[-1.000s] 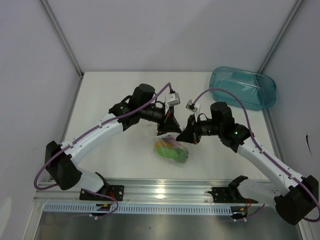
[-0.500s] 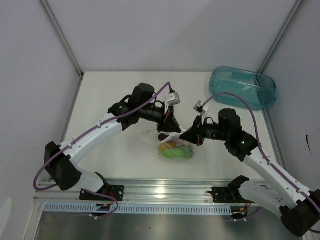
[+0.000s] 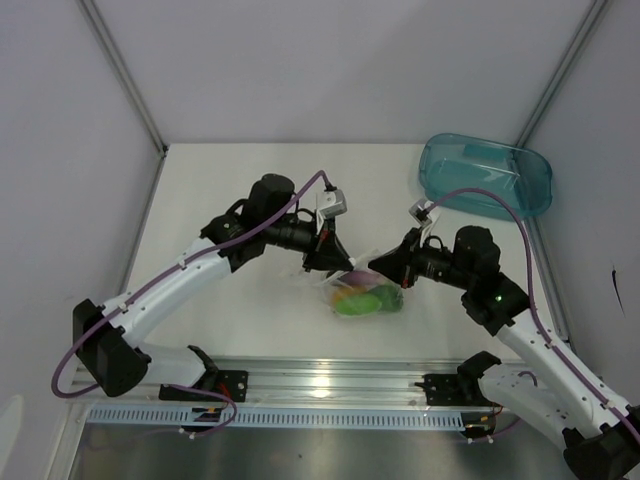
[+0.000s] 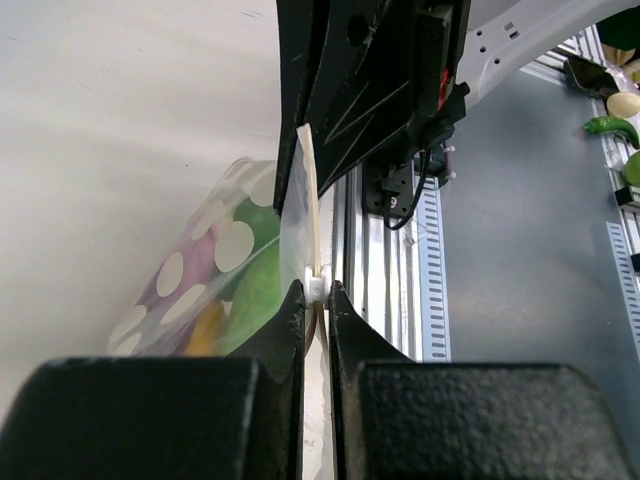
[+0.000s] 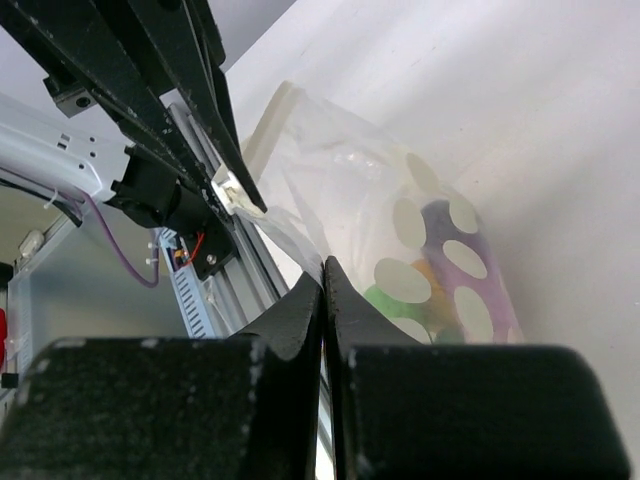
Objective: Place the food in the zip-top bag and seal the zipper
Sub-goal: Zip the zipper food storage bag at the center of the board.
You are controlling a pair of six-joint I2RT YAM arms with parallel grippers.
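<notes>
Near the front of the table (image 3: 225,185), between the two arms, the bag (image 3: 368,296) was held up by its top edge, with the food (image 3: 366,304) bunched in its sagging bottom. Green, purple and orange-yellow pieces showed through the clear, white-dotted plastic. The left gripper (image 4: 316,288) was closed to a narrow slit on the zipper (image 4: 309,195), with a small white piece pinched between its tips. The right gripper (image 5: 323,276) faced it from the other side, its jaws pressed fully together on the bag's thin film just below the strip. Whether the strip was sealed along its length could not be told. The teal tray (image 3: 487,178) sat well apart at the far right corner.
</notes>
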